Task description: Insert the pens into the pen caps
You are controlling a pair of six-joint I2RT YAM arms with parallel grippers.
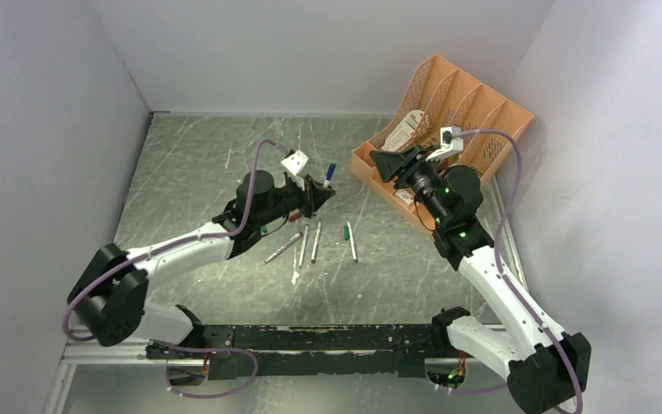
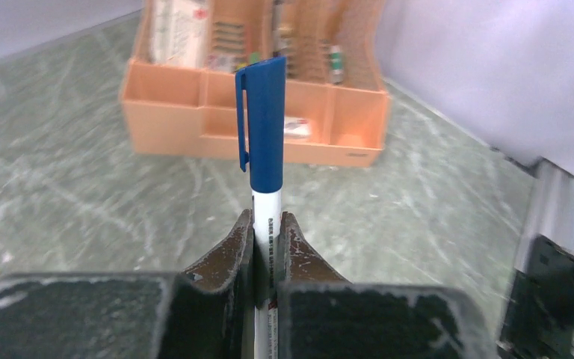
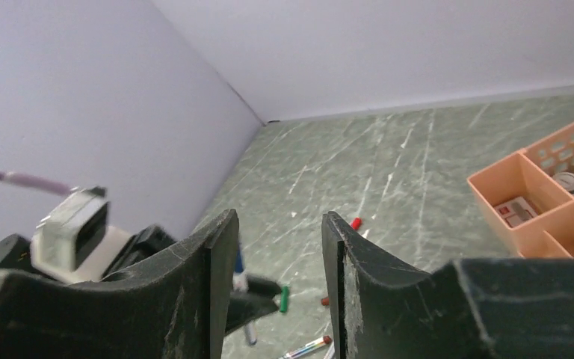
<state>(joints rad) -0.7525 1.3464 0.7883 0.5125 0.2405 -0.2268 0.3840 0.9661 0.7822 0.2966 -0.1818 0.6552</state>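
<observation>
Top view: left gripper [image 1: 317, 195] pinched one blue-capped pen [image 1: 329, 175]; four loose pens [image 1: 315, 242] lay on the table [image 1: 190, 172], nearer the picture's bottom edge than its fingertips, with open floor ahead.
Left wrist: jaws were pressed on the barrel, one blue cap [image 2: 265, 112] beyond them, one orange organiser [image 2: 217, 142] farther ahead.
Right wrist: right gripper [image 3: 276, 224] was spread and empty; one red cap [image 3: 356, 223] and one green cap [image 3: 285, 298] lay ahead.

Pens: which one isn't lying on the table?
The blue-capped pen, gripped in the left pincer. The other pens all lie flat on the table.
</observation>
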